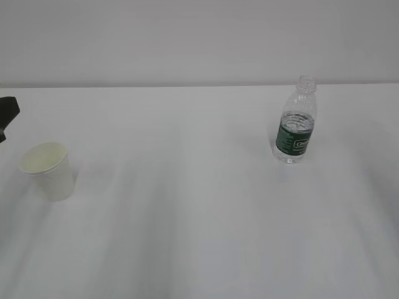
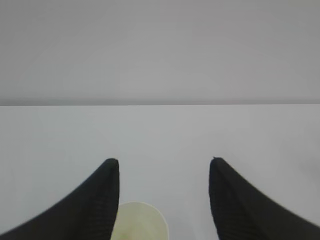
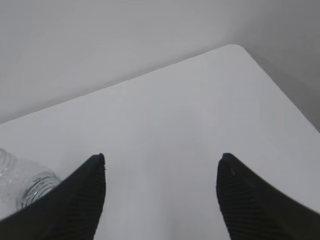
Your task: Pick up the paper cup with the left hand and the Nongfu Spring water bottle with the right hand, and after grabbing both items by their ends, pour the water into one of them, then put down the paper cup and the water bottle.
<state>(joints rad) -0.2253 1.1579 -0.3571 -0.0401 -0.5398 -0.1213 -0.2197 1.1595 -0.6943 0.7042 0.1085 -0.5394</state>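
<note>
paper cup (image 1: 48,169) upright, counter (image 1: 187,218) left | Nongfu Spring water bottle (image 1: 297,121) upright, uncapped, right, well apart, one per arm | left end effector (image 2: 164,161) agape above cup, empty | right end effector (image 3: 162,156) agape beside bottle, empty

Left pincer (image 2: 164,161) black, tapered ribbed fingers (image 2: 102,200), right pincer (image 3: 162,156) alike

Both claws stand with fingers spread and nothing between them: the left claw (image 2: 164,161) and the right claw (image 3: 162,156)
</note>
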